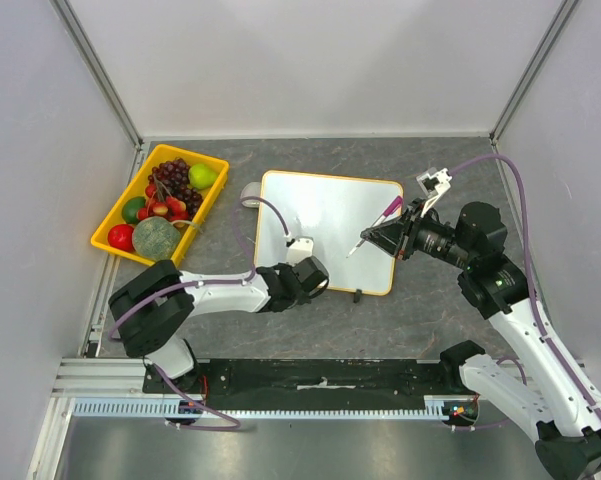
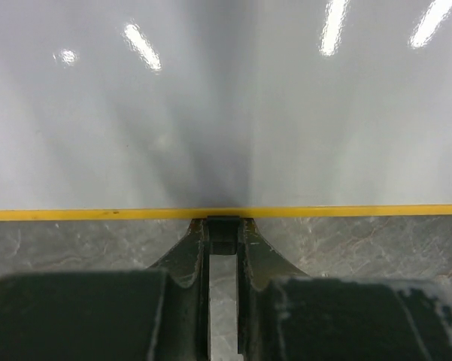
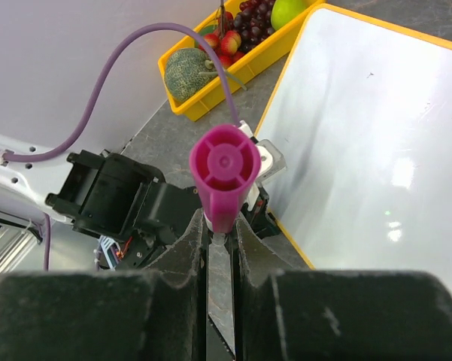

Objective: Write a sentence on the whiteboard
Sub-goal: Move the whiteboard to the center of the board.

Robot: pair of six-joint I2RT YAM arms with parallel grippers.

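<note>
Whiteboard [image 1: 320, 215], pinched by the left fingers [image 2: 189, 259], could slip if the marker [image 3: 226, 177] clenched in the right fingers [image 3: 186, 252] presses hard.

White walls [image 1: 320, 60] enclose a grey marbled table [image 1: 405, 325].

The marker [image 3: 224, 177] tip is clear of the whiteboard [image 1: 320, 215].

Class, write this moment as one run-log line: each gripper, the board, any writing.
left gripper: shut on whiteboard near rim | right gripper: shut on magenta marker | sentence: none visible
</note>
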